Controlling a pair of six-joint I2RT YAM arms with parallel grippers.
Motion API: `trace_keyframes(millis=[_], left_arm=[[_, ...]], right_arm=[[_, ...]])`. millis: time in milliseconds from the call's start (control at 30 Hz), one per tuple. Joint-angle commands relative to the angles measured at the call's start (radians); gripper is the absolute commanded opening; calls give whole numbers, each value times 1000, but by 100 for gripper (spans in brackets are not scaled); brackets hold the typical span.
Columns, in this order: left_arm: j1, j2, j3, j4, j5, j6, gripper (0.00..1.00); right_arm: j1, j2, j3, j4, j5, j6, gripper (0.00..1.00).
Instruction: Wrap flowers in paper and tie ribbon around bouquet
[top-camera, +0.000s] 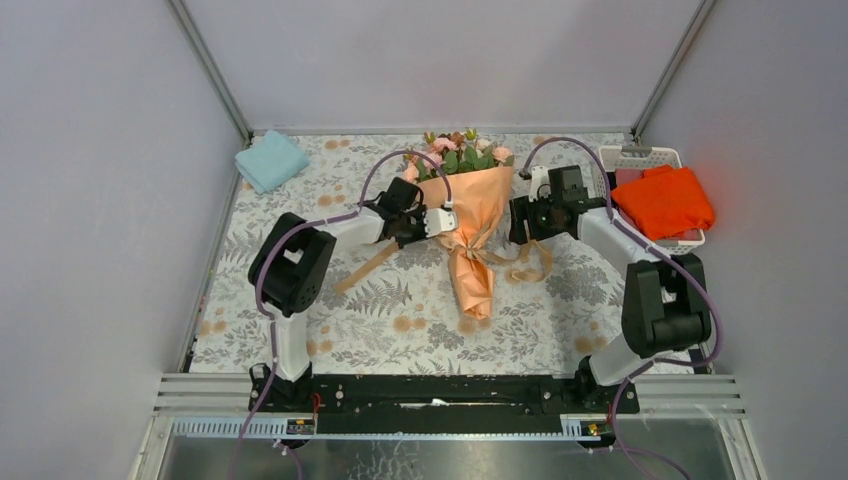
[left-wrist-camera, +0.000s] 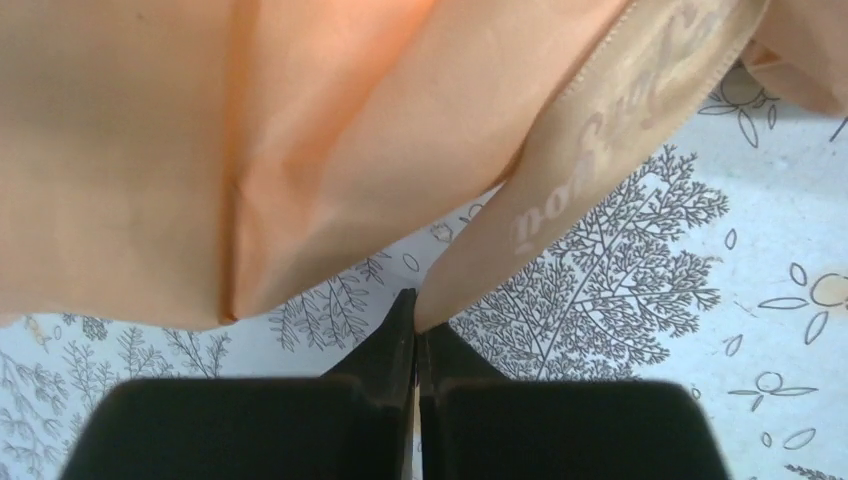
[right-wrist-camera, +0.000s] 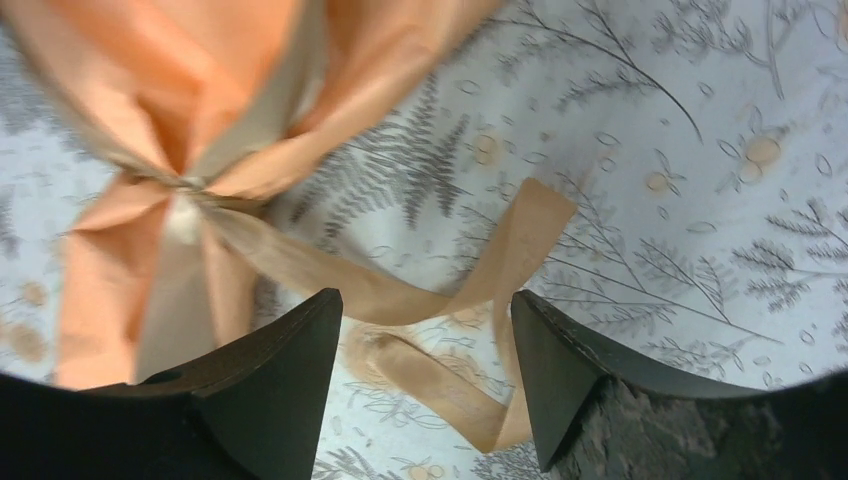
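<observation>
Top external view has the bouquet (top-camera: 470, 235), a cone of crinkly peach-orange paper (top-camera: 480, 195) around small pink roses (top-camera: 445, 145) with green leaves, lying in the middle of the fern-printed table cover (top-camera: 400, 330). Its blooms point toward the far wall and its narrow tail toward the arm bases. A narrow tan-brown ribbon (top-camera: 533, 265) is knotted round the cone's waist and loops onto the cover on the right side, while a strip of the same colour runs out down-left beneath the left arm. The left gripper (top-camera: 440, 222) sits against the cone's left edge. In the left wrist view its black fingers (left-wrist-camera: 385, 345) are pressed together, with a lettered length of the ribbon pinched in the seam between them and the paper just beyond. The right gripper (top-camera: 518, 222) is just beside the cone's right edge; in the right wrist view its fingers (right-wrist-camera: 290, 370) stand wide apart, a curl of ribbon lying on the cover in the gap. A light blue folded cloth (top-camera: 271, 160) lies in the far left corner, and a bright orange cloth (top-camera: 662, 200) rests in a white basket (top-camera: 640, 155) at far right.
</observation>
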Motion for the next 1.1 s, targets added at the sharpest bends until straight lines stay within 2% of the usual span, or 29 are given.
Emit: trace_keyframes(millis=[0,100,233,367,533,733,833,867,900,933,967,1067], left_arm=[[-5,-51,-22,-71,-46,-31,0],[26,-157,-33,-112,2,-91,0],[60,-258,-62,-162,54,-132,0],[74,-319,-122,-174,25,-131,0],[127,-357,-173,-160,21,-156,0],[130,-383,-201,-160,69,-176,0],[143,-391,-199,-163,93,-200,0],[152,-394,-198,-168,109,-207,0],[160,-398,-200,-172,123,-213,0],[170,-401,-203,-172,123,-223,0],[181,-401,-206,-167,106,-237,0],[230,-381,-219,-160,44,-265,0]], right_arm=[[12,-128,-42,129,-188,2,69],[22,-178,-77,178,-240,3,67],[52,-206,-130,233,-292,-44,68],[130,-178,-150,206,-299,-231,70],[255,-117,-215,212,-288,-578,75],[352,58,-152,286,-186,-630,77],[360,134,-104,296,-70,-625,73],[361,145,-100,301,-52,-626,68],[360,148,-101,304,-46,-628,55],[359,140,-109,307,-26,-629,25],[359,123,-125,308,6,-629,3],[340,55,-179,296,24,-648,0]])
